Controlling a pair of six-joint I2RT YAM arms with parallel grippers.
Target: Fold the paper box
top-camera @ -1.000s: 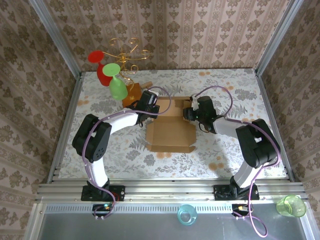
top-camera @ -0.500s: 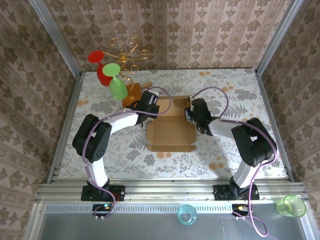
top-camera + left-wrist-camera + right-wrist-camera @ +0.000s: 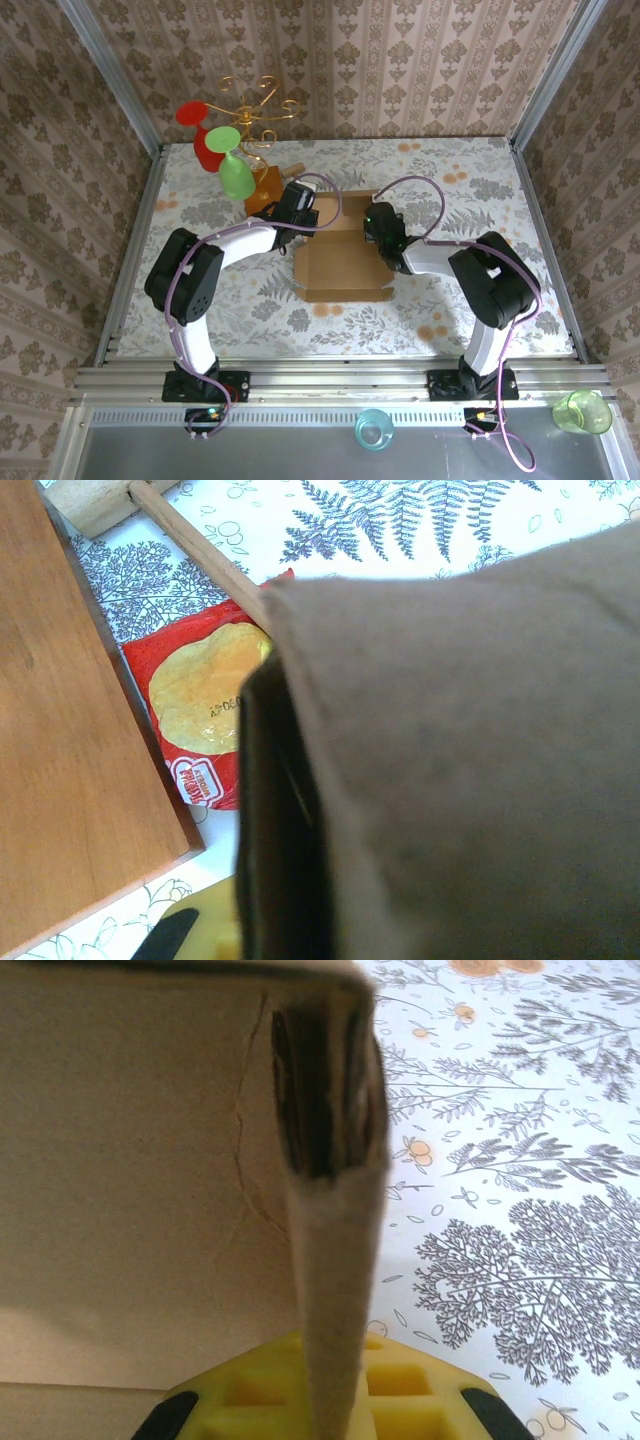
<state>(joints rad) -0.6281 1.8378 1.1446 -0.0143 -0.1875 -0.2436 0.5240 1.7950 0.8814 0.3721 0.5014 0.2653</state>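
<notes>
Brown corrugated cardboard, matte and a little fibrous: the paper box lies half-formed in the middle of the table. The cloth there has a grey fern print with orange spots (the walls around carry damask wallpaper). My right gripper is pinched tight on the upright right side of the box. My left gripper is clamped on the far left flap, near the smooth wooden block.
</notes>
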